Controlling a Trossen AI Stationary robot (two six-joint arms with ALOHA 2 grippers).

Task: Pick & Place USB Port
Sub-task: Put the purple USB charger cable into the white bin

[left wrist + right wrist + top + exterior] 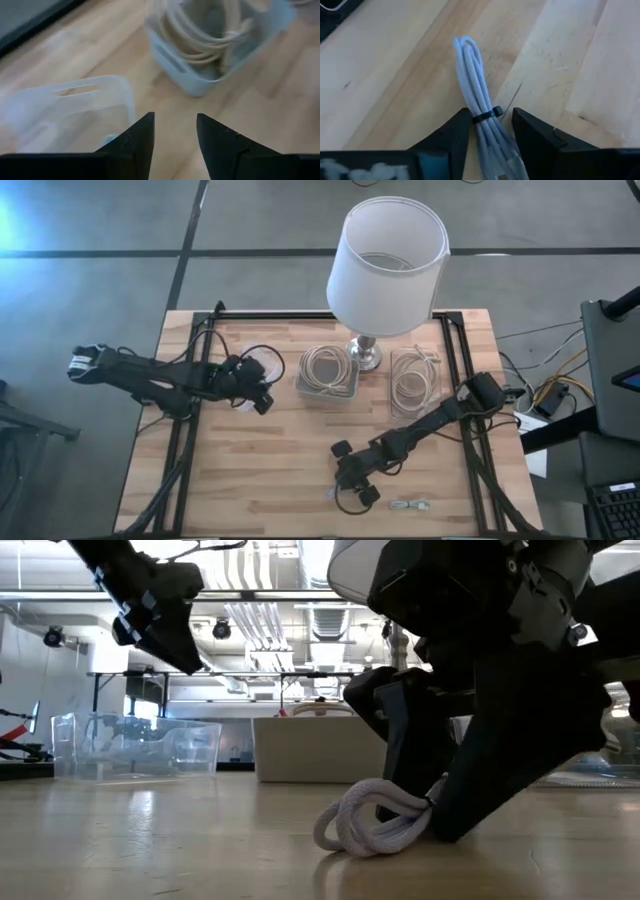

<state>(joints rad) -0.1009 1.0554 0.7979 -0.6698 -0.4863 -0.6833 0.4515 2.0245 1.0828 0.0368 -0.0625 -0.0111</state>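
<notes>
Right gripper (490, 131) is down at the table's (260, 480) near edge, fingers narrowly apart astride the tied cable (477, 107), not yet gripping it. It should squeeze at the tie, I'd say, then lift straight. Left gripper (175, 131) hangs empty, slightly open, beside the bin (220, 55).

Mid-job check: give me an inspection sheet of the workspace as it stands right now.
Surface: light wooden slatted table, flat.
Job's things: white bundled USB cable with a black tie lying on the wood between the right gripper's fingers; another small cable near the front edge.
Clutter: white-shaded lamp; clear plastic bin of coiled cable; second clear bin of cable; empty clear container.
Grippers: right gripper down at the table, fingers straddling the bundle; left gripper open, raised near the empty container.
Cables: arm wiring beside the table.
Surroundings: grey floor; benches behind.
</notes>
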